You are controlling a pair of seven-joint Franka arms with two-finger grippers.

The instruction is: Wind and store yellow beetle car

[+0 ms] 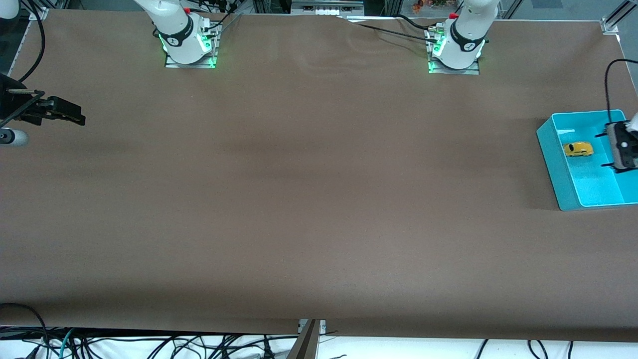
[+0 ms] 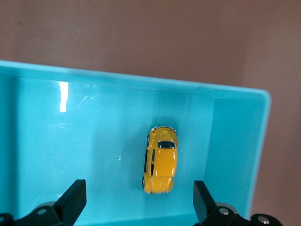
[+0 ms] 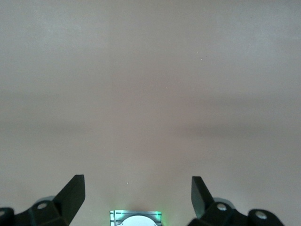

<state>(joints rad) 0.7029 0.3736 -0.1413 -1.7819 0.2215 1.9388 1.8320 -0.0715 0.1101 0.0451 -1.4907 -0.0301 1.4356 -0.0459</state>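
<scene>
Car: you see the tiny bright yellow beetle car (image 1: 578, 149) with its round hard shell, dark windows and small wheels.
Where the car is: it sits on its wheels on the floor of the light blue plastic bin (image 1: 553, 154), at the left arm's end of the brown table (image 1: 299, 199). It is near the bin wall that faces the middle of the table, and nothing touches it.
Left gripper: the left gripper (image 2: 138, 200) hangs over the bin, right above the car. Its two black fingers (image 2: 75, 195) stand wide apart, one on each side of the car, and hold nothing.
Right gripper: the right gripper (image 3: 138, 193) waits over the bare table at the right arm's end. Its fingers are wide apart too, and empty.
How the car feels: you can guess it is very light, hard and shiny, so it may slip or roll away on its wheels.
Where to hold it: if you pick it up again, pinch the two long sides of the body, just above the wheels, not the round roof.
How far along: the car looks stored already.
</scene>
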